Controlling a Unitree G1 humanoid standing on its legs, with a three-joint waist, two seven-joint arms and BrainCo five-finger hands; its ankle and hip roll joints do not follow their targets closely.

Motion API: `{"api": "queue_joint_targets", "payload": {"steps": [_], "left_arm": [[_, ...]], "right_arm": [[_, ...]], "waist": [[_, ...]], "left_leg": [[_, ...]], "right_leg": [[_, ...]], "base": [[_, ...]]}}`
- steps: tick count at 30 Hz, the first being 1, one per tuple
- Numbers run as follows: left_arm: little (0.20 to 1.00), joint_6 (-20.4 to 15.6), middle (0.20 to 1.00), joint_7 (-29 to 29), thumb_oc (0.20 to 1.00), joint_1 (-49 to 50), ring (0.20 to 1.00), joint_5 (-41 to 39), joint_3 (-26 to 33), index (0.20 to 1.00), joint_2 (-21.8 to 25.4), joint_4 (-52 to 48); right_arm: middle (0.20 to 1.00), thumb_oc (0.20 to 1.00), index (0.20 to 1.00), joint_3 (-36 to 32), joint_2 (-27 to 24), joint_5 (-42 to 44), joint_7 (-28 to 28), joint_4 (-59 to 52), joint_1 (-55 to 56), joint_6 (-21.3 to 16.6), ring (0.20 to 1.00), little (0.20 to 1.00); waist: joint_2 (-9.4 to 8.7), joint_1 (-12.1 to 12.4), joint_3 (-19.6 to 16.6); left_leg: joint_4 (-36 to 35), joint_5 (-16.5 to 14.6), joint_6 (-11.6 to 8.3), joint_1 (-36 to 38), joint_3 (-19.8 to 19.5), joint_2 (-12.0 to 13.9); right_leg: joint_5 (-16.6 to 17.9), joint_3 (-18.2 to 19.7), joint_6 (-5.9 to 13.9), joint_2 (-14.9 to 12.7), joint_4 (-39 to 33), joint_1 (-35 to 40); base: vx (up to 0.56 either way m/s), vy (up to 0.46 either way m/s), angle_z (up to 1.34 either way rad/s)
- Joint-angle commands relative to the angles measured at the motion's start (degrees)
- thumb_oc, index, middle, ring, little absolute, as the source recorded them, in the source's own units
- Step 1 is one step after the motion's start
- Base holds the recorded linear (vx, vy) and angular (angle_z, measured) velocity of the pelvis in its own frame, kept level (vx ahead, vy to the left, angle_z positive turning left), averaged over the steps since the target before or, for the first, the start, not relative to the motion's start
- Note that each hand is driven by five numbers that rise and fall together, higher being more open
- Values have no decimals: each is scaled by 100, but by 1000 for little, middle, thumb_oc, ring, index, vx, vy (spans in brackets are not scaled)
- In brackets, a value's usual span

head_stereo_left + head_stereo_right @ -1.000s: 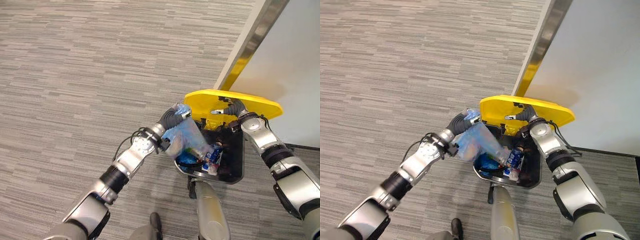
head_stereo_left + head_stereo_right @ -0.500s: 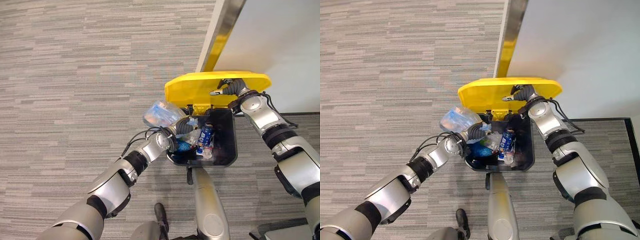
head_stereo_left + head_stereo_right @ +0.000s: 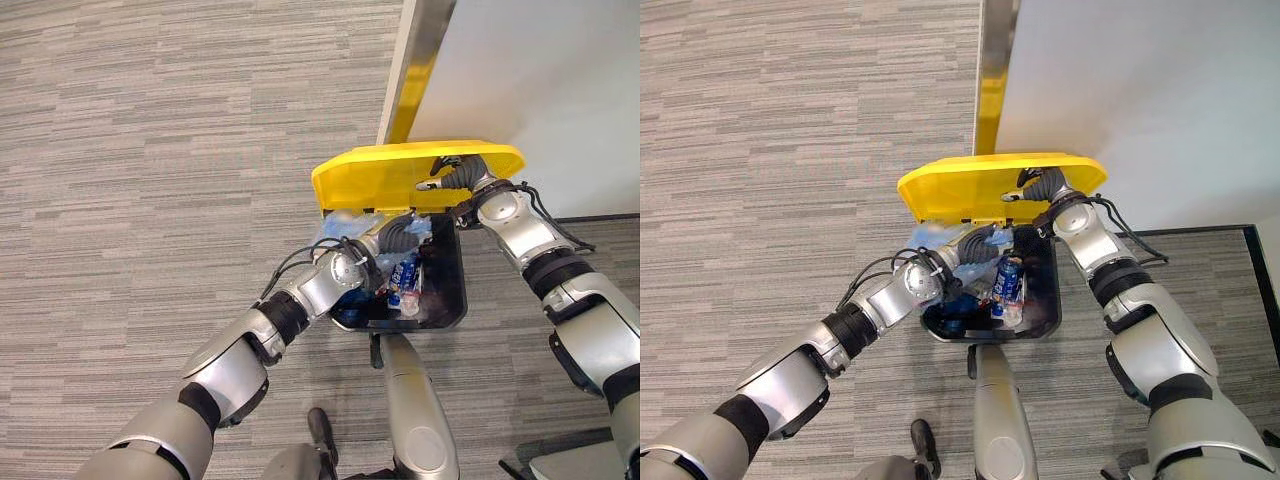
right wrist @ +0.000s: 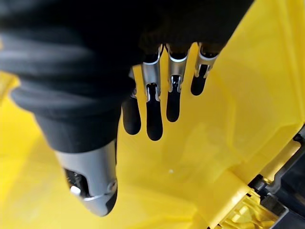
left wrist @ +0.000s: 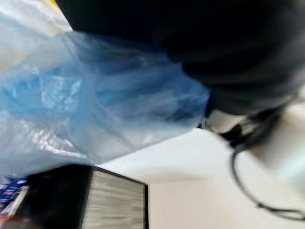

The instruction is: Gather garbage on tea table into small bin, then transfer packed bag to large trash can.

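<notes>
Since a second ago the left hand [image 3: 398, 236] has swung the blue bag [image 3: 345, 226] from the left edge of the large trash can [image 3: 448, 310] further in over its open mouth, under the raised yellow lid [image 3: 380, 178]; the head camera has shifted too, so the whole scene sits differently in the eye views.

By my judgement the task is in its last stretch. The bag is packed and has reached the can, but it is not yet dropped: most of it hangs at the rim nearest the lid's hinge, just above the bottles and wrappers [image 3: 1005, 285] lying inside. What remains is to let it go and lower the lid.

Left arm reaches forward across the can's left edge, wrist bent inward. Its wrist view shows crumpled blue plastic [image 5: 95, 105] right against the dark cover, yet the fingers are hidden, so I cannot tell how they are set on the bag.

Right hand [image 4: 157, 102] rests flat against the lid's yellow underside, fingers straight and spread, holding it propped up with the arm extended.
</notes>
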Motion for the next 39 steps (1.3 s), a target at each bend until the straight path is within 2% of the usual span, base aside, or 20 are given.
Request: {"api": "queue_joint_targets", "payload": {"steps": [1, 6, 11, 18, 19, 20, 27, 33, 37, 39], "left_arm": [[200, -421, 200, 197, 200, -61, 200, -282, 162, 200, -321, -170], [200, -365, 200, 191, 200, -166, 200, -97, 86, 200, -358, 131], [200, -154, 200, 213, 200, -146, 200, 487, -79, 200, -213, 1046], [200, -43, 200, 260, 200, -125, 200, 917, -105, 200, -180, 1594], [385, -19, 385, 267, 385, -122, 385, 966, -91, 385, -186, 1655], [1000, 0, 1000, 263, 1000, -102, 1000, 1004, -90, 1000, -193, 1710], [1000, 49, 1000, 92, 1000, 250, 1000, 1684, -165, 1000, 69, 1786], [1000, -29, 1000, -4, 1000, 570, 1000, 2071, -211, 1000, 508, 1262], [1000, -62, 1000, 44, 1000, 949, 1000, 1917, 85, 1000, 763, 884], [1000, -101, 1000, 150, 1000, 1371, 1000, 1666, 460, 1000, 940, 648]], "right_arm": [[1000, 1000, 1000, -293, -20, -70, -274, -18, -436, -427, 1000, 1000], [1000, 1000, 1000, -275, -66, -51, -244, -11, -447, -445, 1000, 1000], [1000, 1000, 1000, -191, -149, -36, -241, -120, -572, -382, 1000, 1000], [1000, 1000, 1000, -184, -238, 60, -339, -444, -621, -431, 1000, 1000], [1000, 1000, 1000, -208, -261, 54, -364, -542, -597, -440, 1000, 1000], [1000, 1000, 1000, -222, -278, 51, -370, -638, -562, -458, 1000, 1000], [1000, 1000, 1000, -335, -306, -61, -314, -1122, -139, -563, 1000, 1000], [1000, 1000, 1000, -472, -261, -186, -165, -1383, 314, -599, 1000, 1000], [1000, 1000, 1000, -572, -270, -375, -14, -1780, 813, -585, 1000, 1000], [1000, 1000, 1000, -723, -271, -564, 96, -2019, 1370, -577, 1000, 1000]], "waist": [[-90, -56, -399], [-132, -70, -399], [-167, -113, -173], [-153, -172, 123], [-156, -176, 168], [-158, -180, 213], [-73, -144, 192], [14, -22, -69], [-19, 69, -262], [-51, 144, -411]], "left_leg": [[150, -1336, 127, 1052, -94, -183], [115, -1338, 110, 1107, -80, -173], [218, -1369, 96, 1031, -38, -184], [338, -1377, 76, 850, 89, -203], [361, -1376, 67, 813, 108, -205], [383, -1374, 61, 782, 117, -206], [360, -1361, 18, 693, 249, -172], [211, -1309, 20, 836, 208, -139], [150, -1297, 39, 1001, 160, -144], [229, -1318, 35, 1097, 146, -118]], "right_leg": [[2193, 188, 1240, -123, -1665, -340], [2210, 168, 1246, -125, -1694, -307], [2193, 172, 1218, -143, -1610, -440], [2172, 139, 1195, -140, -1589, -614], [2178, 132, 1198, -147, -1580, -636], [2172, 114, 1191, -149, -1569, -661], [2159, -144, 1181, -256, -1507, -806], [2153, -310, 1196, -333, -1516, -674], [2126, -389, 1176, -353, -1578, -473], [2128, -458, 1160, -345, -1737, -193]], "base": [[0, 0, 0], [-1, -6, 0], [-6, -6, 0], [-25, -8, -6], [-42, -18, -4], [-36, -42, -2], [-10, -27, -8], [1, -21, -8], [-5, -16, 0], [-50, -22, 7]]}}
